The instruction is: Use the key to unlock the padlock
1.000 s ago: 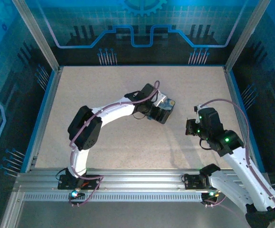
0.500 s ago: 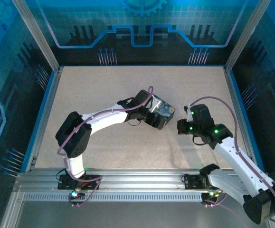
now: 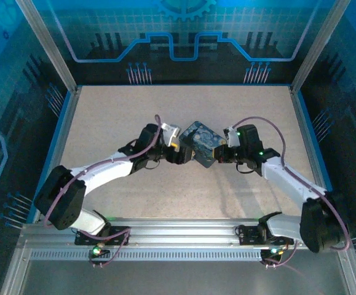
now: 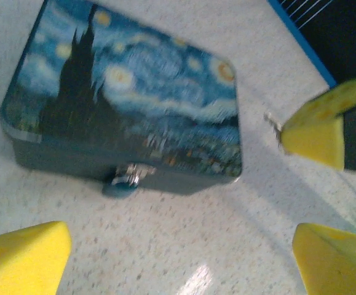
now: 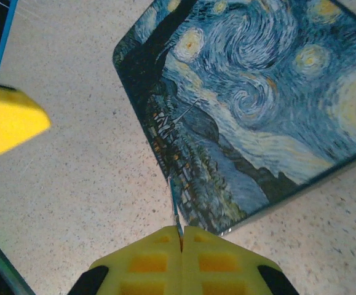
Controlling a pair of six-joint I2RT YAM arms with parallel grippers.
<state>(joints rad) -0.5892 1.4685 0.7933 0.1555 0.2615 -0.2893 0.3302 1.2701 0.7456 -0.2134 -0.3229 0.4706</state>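
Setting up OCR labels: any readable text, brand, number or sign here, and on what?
No readable text in these views.
On the tin box: swirly starry-night print, no words.
On the padlock and the key: too small and blurred to show markings.
On the back panel: gear and line graphics, no lettering.

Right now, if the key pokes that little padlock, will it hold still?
The padlock seems to hang loose at the front of the tin, so it would probably swing or twist away. It looks tiny and rounded, likely hard to steady. The tin lies flat, so it may slide rather than tip.
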